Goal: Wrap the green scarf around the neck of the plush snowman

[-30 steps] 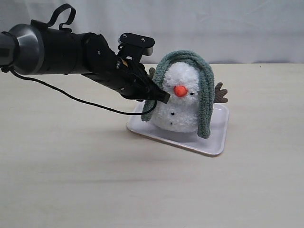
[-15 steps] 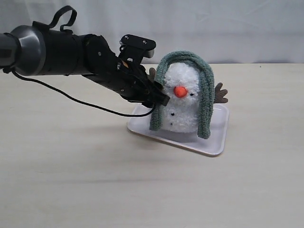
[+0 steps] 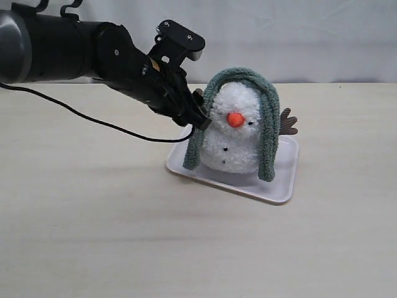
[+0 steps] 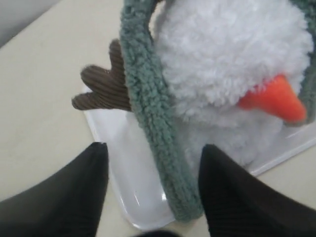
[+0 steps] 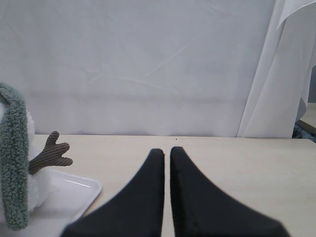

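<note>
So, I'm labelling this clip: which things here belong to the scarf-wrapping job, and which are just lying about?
Job: green scarf, plush snowman, left claw open around the scarf's hanging end.
Just about: white tray under the snowman, table, shut right claw.

Soft, even light — (wrist close-up blurry)

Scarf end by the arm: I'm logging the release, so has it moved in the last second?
Yes. The scarf end has dropped down and outward toward the tray's left rim, hanging loose below the open left pincer.
</note>
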You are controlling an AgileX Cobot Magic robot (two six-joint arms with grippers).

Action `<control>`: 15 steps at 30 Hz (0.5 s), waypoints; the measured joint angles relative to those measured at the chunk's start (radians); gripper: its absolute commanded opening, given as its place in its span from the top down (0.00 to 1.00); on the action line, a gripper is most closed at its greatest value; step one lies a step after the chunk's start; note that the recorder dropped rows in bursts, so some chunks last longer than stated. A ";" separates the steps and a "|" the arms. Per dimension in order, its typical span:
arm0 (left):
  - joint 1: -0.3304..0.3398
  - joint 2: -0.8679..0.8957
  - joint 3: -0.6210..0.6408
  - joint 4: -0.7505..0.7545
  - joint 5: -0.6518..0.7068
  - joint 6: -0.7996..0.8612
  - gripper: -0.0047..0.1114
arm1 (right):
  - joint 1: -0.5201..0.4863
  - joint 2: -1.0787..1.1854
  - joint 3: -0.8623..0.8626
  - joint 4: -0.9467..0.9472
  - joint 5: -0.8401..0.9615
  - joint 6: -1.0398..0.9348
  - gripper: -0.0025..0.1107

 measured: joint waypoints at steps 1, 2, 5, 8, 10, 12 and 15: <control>0.000 -0.005 -0.005 0.003 -0.012 0.005 0.69 | 0.000 0.000 0.000 0.000 0.000 0.000 0.94; 0.000 -0.015 -0.010 0.005 -0.027 0.007 0.75 | 0.000 0.000 0.000 0.000 0.000 0.000 0.94; -0.006 -0.043 -0.018 -0.002 -0.099 0.011 0.96 | 0.000 0.000 0.000 0.000 0.000 0.000 0.94; -0.027 -0.049 -0.042 -0.006 -0.125 0.039 0.96 | 0.000 0.000 0.000 0.000 0.000 0.000 0.94; -0.047 -0.033 -0.074 -0.009 -0.118 0.052 0.96 | 0.000 0.000 0.000 0.000 0.000 -0.002 0.94; -0.063 -0.009 -0.115 -0.009 -0.099 0.058 0.96 | 0.000 0.000 0.000 0.000 0.000 -0.002 0.94; -0.076 0.046 -0.210 -0.013 -0.047 0.060 0.96 | 0.000 0.000 0.000 0.000 0.000 -0.002 0.94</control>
